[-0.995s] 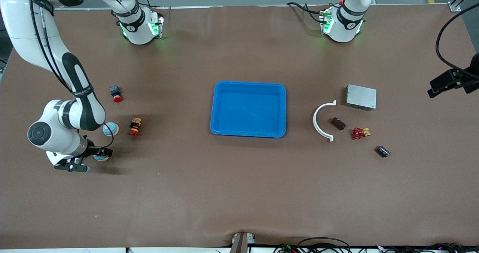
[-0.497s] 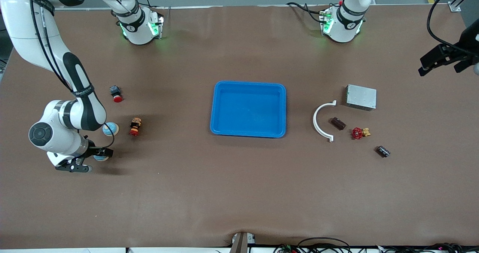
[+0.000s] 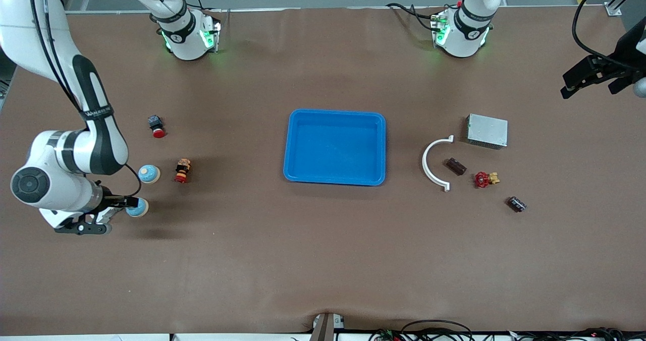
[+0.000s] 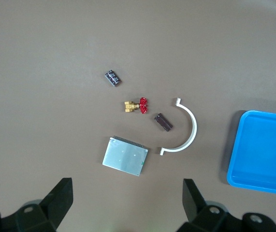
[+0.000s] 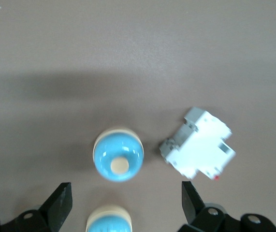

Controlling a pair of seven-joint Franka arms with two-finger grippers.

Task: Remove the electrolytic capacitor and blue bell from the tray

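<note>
Robotics lab: paper-covered table, two bench-mounted arms.

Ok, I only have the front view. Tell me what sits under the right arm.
Observer: A white breaker lies beside a bell there.
Operator: Report the right hand.
Observer: Open and empty, fingers spread above that bell and a second bell.
Operator: Now the left hand.
Observer: Open and empty too, high over the left arm's end of the table.
</note>
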